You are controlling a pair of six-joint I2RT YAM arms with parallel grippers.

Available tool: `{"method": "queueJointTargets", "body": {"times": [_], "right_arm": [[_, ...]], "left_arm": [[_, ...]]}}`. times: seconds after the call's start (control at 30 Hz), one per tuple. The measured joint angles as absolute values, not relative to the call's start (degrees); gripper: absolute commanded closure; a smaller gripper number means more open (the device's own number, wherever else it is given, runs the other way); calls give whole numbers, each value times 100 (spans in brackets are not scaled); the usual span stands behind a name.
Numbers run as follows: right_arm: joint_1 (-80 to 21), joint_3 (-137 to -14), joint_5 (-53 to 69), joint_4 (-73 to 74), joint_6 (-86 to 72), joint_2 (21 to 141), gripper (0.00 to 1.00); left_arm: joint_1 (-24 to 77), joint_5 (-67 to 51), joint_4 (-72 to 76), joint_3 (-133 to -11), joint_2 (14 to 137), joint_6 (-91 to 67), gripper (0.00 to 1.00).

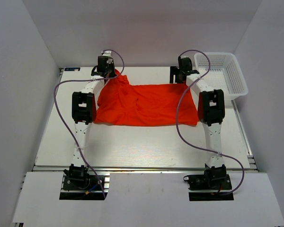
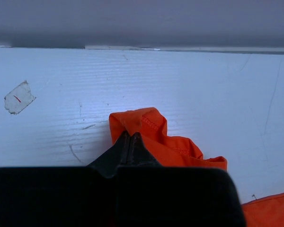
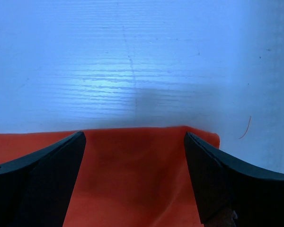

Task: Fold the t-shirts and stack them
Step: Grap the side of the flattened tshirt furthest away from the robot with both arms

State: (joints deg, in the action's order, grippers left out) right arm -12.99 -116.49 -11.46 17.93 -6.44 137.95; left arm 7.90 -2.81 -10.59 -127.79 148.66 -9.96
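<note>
Left gripper [image 2: 130, 138] pinched shut on t-shirt [image 2: 154, 127] corner, upper left of top view; right gripper [image 3: 134, 136] wide open, empty, over opp. corner, prob. to match grip for fold.

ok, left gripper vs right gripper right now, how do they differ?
The left gripper is shut, pinching a bunched fold of the t-shirt. The right gripper is open, its fingers spread wide over flat fabric and holding nothing. The left gripper sits at the t-shirt's far left corner, the right gripper at its far right corner, near the white basket. Shared: both are at the t-shirt's far edge.
</note>
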Motion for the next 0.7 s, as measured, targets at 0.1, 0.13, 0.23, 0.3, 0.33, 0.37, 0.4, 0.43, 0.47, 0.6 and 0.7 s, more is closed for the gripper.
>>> {"method": "queueJointTargets", "body": {"times": [0.1, 0.13, 0.23, 0.3, 0.33, 0.37, 0.4, 0.43, 0.47, 0.6, 0.7], "right_arm": [[-1234, -11660, -1170, 1778, -670, 13933, 10], [-1208, -11662, -1168, 1767, -692, 13974, 10], [-1138, -11725, -1173, 1734, -711, 14088, 10], [-1114, -11745, -1219, 1664, -709, 14116, 10], [-1098, -11760, -1267, 1653, -709, 14118, 10], [-1090, -11793, -1339, 1643, -709, 14121, 10], [-1081, -11837, -1406, 1623, -707, 14123, 10], [-1070, -11876, -1461, 1603, -707, 14127, 10], [-1057, -11913, -1507, 1579, -705, 14136, 10], [-1028, -12075, -1590, 1505, -668, 14202, 10], [-1007, -12143, -1533, 1527, -596, 14254, 10]], "left_arm": [[790, -305, -884, -12595, 14796, -965, 100], [790, -320, -847, -12508, 14757, -943, 100], [790, -381, -690, -12180, 14612, -880, 100], [790, -436, -646, -12075, 14569, -819, 100], [790, -460, -615, -12053, 14562, -794, 100], [790, -495, -578, -12025, 14556, -768, 100], [790, -521, -548, -11983, 14538, -746, 100], [788, -539, -532, -11939, 14521, -731, 100], [788, -548, -502, -11878, 14492, -718, 100], [790, -558, -464, -11699, 14390, -661, 100], [790, -558, -460, -11692, 14346, -622, 100]]}}
